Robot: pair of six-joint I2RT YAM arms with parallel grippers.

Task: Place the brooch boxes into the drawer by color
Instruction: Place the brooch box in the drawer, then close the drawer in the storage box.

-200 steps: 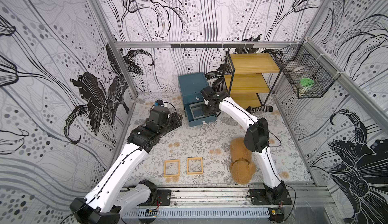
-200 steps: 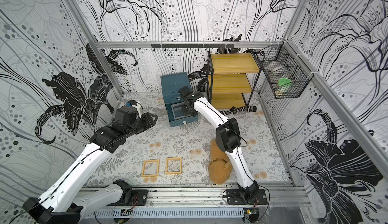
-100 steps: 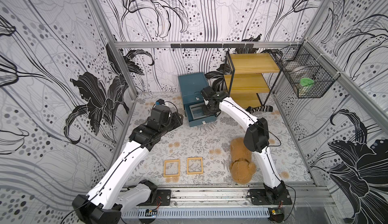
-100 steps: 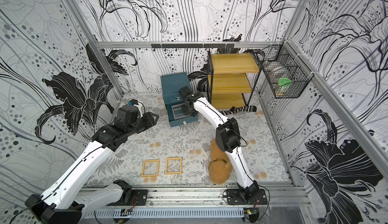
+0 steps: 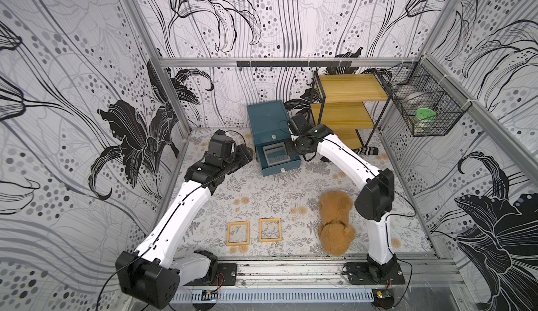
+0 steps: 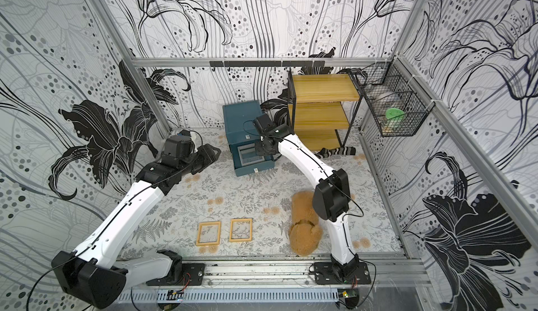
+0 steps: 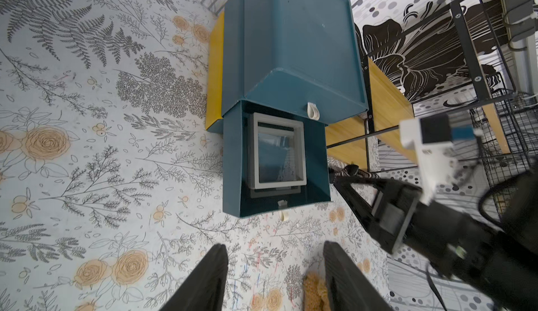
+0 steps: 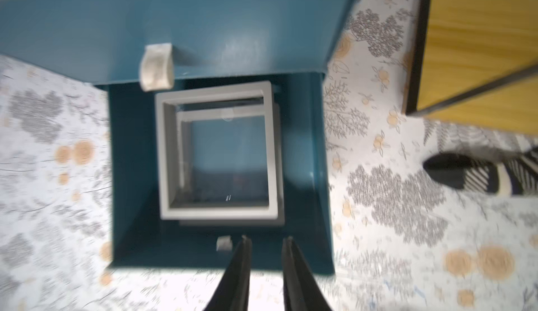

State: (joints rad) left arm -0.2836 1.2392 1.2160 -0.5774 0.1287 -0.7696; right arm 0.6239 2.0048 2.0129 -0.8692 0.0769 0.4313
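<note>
Now grey boxes (image 8: 164,155) sit stacked in open drawer (image 8: 302,164); right claw (image 8: 263,239), barely parted, empty, hangs over its front edge; left claw (image 7: 272,247) open, empty; yellow boxes (image 5: 238,233) on surface (image 5: 262,190), well behind both.

hands: two, left hand (image 7: 273,245) and right hand (image 8: 267,238)
grey boxes (image 8: 217,152) (image 8: 233,223): two, stacked, just ahead of the right hand
yellow boxes (image 5: 238,233) (image 5: 270,229): two, side by side, well apart from both hands
chest (image 5: 266,120): one
open drawer (image 7: 316,161): one
pulls (image 7: 313,111) (image 7: 283,214): two in view
bear (image 5: 334,222): one
rack (image 5: 349,86): one, three shelves
basket (image 5: 428,114): one
sock (image 5: 367,150): one
</note>
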